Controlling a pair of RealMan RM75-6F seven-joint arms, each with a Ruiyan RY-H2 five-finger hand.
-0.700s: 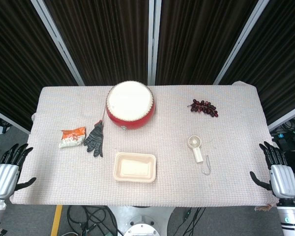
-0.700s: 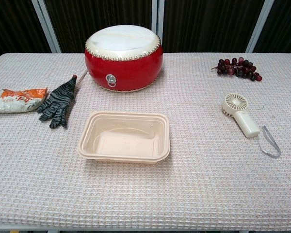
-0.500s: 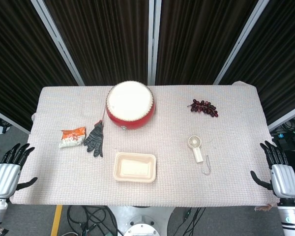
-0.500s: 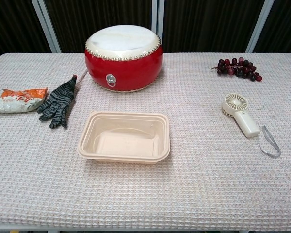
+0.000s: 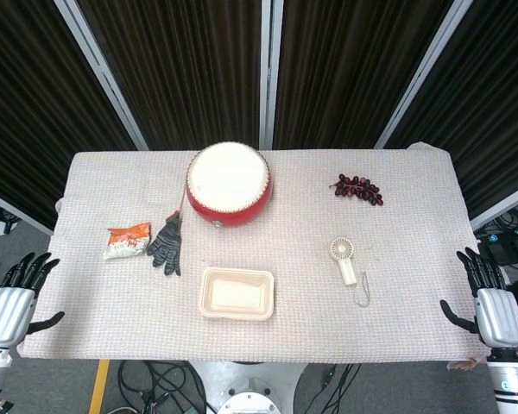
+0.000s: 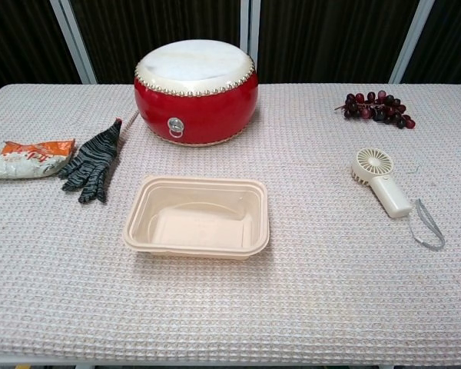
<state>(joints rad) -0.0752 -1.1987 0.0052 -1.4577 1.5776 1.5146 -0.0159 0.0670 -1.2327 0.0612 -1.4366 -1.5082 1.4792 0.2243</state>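
My left hand [image 5: 13, 297] hangs off the table's left front corner, fingers spread, holding nothing. Off the right front corner my right hand [image 5: 485, 297] is the same, empty with fingers apart. Neither hand shows in the chest view. On the cloth lie a red drum [image 5: 229, 183] [image 6: 196, 91] at the back centre, an empty beige tray [image 5: 236, 293] [image 6: 197, 216] near the front, a dark striped glove [image 5: 167, 243] [image 6: 93, 161] and a snack packet [image 5: 126, 241] [image 6: 29, 157] on the left. A small white fan [image 5: 344, 260] [image 6: 382, 181] and grapes [image 5: 356, 188] [image 6: 376, 108] lie on the right.
The table [image 5: 414, 319] is covered with a pale waffle-weave cloth. Dark curtains with metal posts stand behind it. Cables lie on the floor below the front edge.
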